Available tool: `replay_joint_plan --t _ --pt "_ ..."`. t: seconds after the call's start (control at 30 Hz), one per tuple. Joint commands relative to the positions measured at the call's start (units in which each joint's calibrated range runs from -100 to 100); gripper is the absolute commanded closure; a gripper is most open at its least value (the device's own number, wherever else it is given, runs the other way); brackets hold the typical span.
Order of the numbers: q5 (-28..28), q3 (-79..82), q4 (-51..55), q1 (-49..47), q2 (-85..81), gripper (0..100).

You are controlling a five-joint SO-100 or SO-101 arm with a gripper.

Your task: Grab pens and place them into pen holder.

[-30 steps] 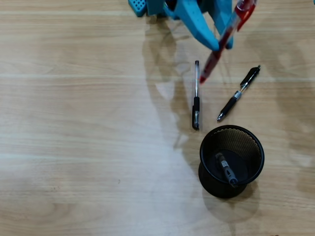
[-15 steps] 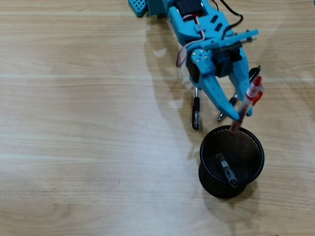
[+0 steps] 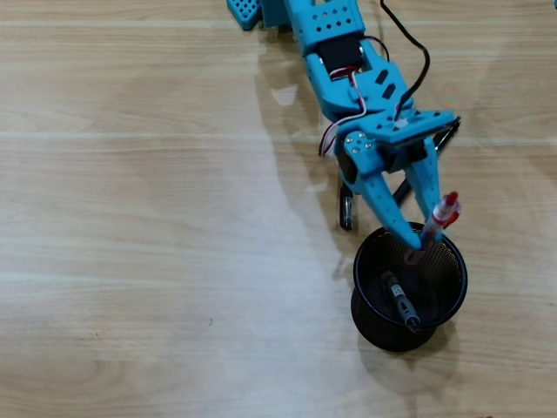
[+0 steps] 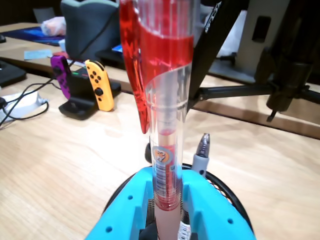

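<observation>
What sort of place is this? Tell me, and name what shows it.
Probably a home or hobby desk. A light wooden table holds a mesh pen holder, and the wrist view shows game controllers on a charging dock and a black stand behind.

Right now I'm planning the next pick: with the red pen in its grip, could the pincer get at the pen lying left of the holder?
Probably not yet. The pincer is shut on the red pen over the pen holder. Nothing lies on the black-capped pen; only the arm is above it.
</observation>
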Motion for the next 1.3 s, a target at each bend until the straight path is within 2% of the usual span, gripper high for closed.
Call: replay_joint_plan --t 0.0,0.27,0.63,0.73,0.8,0.9,1.0,1.03,1.07,1.27 --pt "-0.15 -5.74 -1.16 -1.14 0.56 97" --pt "-0.15 -8.08 -1.16 -2.14 1.99 86" --pt "0.31 -7.18 -0.22 -1.96 -2.04 86" --pt "0.36 -4.84 3.74 -2.05 -5.32 93" --pt "0.36 -3.57 9.43 -2.05 -8.43 98" --pt "0.41 -2.49 22.17 -2.14 -13.97 97" --pt "1.27 -2.49 38.78 -1.87 -19.68 98" --pt "2.14 -2.67 50.23 -1.50 -23.55 98" --pt "2.19 -2.94 55.74 -1.41 -25.40 98" --pt "1.99 -2.49 79.77 0.31 -32.87 98"
